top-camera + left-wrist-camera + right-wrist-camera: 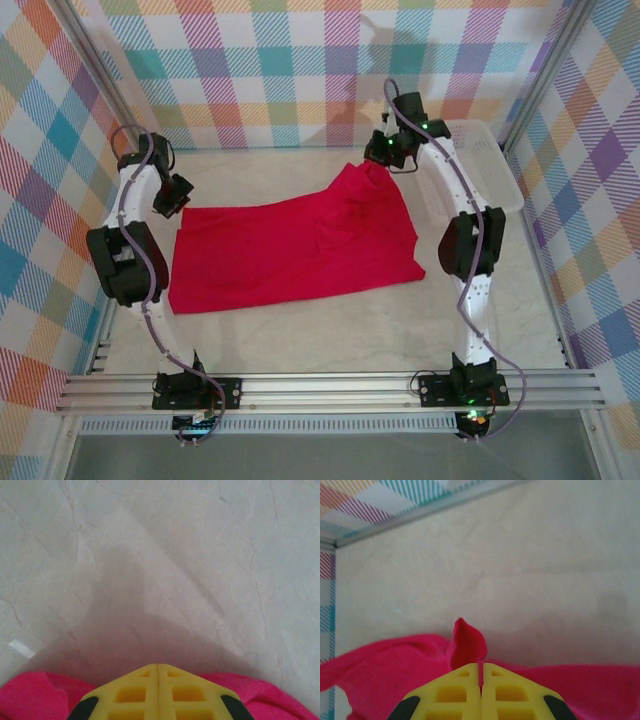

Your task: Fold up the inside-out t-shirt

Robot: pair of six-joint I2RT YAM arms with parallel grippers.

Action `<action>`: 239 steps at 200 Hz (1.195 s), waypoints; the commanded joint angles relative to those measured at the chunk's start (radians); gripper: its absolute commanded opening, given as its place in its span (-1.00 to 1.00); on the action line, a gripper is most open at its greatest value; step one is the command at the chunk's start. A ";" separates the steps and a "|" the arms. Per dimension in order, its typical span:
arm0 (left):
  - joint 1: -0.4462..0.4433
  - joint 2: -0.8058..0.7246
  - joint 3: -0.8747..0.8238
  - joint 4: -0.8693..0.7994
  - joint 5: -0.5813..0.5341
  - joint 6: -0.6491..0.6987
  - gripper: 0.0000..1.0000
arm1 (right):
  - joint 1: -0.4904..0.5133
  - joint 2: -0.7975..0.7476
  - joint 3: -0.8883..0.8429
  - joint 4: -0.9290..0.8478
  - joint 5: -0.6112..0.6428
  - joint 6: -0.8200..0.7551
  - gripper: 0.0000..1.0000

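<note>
Readable text: none that I can make out.
Red inside-out t-shirt [290, 250]: no print or label legible to me.
My yellow fingers [131, 695]: moulded pockets, no marking I can read.
Plaid walls [300, 60]: coloured checks, no lettering.

Pale marbled table [330, 340], red t-shirt [290, 250] spread on it, clear bin [495, 170] far right

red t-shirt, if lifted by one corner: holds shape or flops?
Probably floppy: the t-shirt peaks up to the right fingers and drapes away in folds. Likely light: a small pinch holds that corner raised. May bunch rather than slide flat if pushed; wrinkles show mid-cloth.
</note>
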 commanded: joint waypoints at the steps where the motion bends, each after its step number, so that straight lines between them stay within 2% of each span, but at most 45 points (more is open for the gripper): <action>1: 0.001 -0.077 -0.073 0.021 0.014 -0.012 -1.00 | -0.001 -0.136 -0.164 0.071 -0.043 -0.034 -1.00; 39: 0.001 -0.199 -0.244 0.073 0.007 -0.010 -1.00 | -0.001 -0.337 -0.516 0.150 0.024 -0.070 -1.00; 70: 0.002 -0.326 -0.392 0.090 -0.065 -0.004 -1.00 | -0.011 -0.484 -0.770 0.205 0.116 -0.074 -1.00; 100: 0.011 -0.435 -0.518 0.126 -0.131 -0.008 -1.00 | -0.050 -0.558 -0.943 0.271 0.132 -0.052 -0.94; 169: 0.026 -0.460 -0.628 0.133 -0.152 -0.014 -1.00 | -0.078 -0.508 -1.043 0.287 0.142 -0.017 -0.98; 208: 0.027 -0.525 -0.682 0.138 -0.177 -0.018 -1.00 | -0.082 -0.563 -1.081 0.291 0.125 -0.001 -1.00; 239: 0.026 -0.529 -0.748 0.160 -0.168 -0.038 -1.00 | -0.082 -0.595 -1.164 0.301 0.080 0.025 -0.87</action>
